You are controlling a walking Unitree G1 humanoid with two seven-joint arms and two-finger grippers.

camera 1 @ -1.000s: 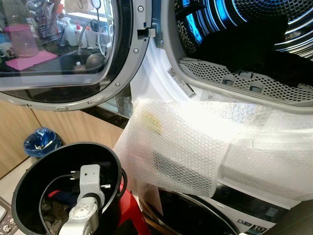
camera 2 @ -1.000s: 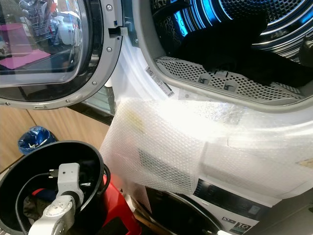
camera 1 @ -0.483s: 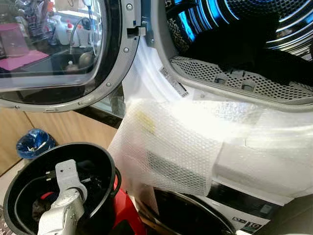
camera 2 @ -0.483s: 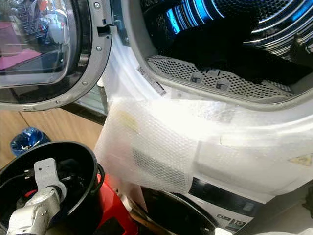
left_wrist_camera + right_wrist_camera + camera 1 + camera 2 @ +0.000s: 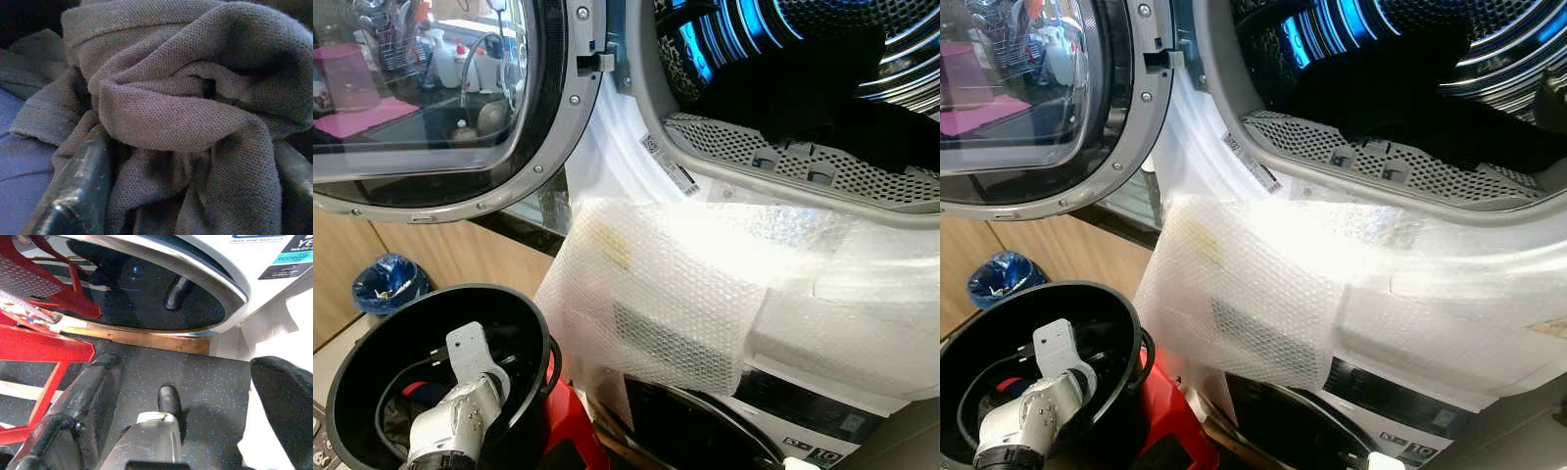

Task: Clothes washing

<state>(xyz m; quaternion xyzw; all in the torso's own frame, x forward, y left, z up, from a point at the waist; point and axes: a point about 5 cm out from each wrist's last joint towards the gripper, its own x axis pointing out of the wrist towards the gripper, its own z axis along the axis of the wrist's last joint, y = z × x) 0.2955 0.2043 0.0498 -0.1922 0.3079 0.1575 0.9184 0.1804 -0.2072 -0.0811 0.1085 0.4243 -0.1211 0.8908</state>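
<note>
The left arm now reaches deeper into the black laundry bucket (image 5: 372, 352) at the near left than it did a moment ago, its wrist tilted further down among the clothes. In the left wrist view the left tool (image 5: 190, 196) has a bunched grey knit garment (image 5: 195, 98) packed between its two black fingers (image 5: 78, 186), but they are still wide open, not gripping that cloth. My reading is that no grasp has been made yet and the next step is to close the fingers on the garment, then lift it out and carry it up and right to the open drum (image 5: 822, 59). The head camera has also shifted slightly, so the machine's apparent drift is not a real move.

The right tool (image 5: 195, 416) hangs idle low at the right, fingers spread wide, above the dark speckled floor (image 5: 205, 377) in front of the lower machine's door (image 5: 146, 289) and beside a red stand (image 5: 44, 333).

Counted: one bucket, one open round door (image 5: 440, 108) swung to the left, one lit drum with dark clothes (image 5: 803, 93) already inside, one sheet of bubble wrap (image 5: 656, 294) taped over the front panel, one blue-lined bin (image 5: 386, 282) on the far left, and two garments to be made out in the bucket, grey and blue (image 5: 19, 161).
</note>
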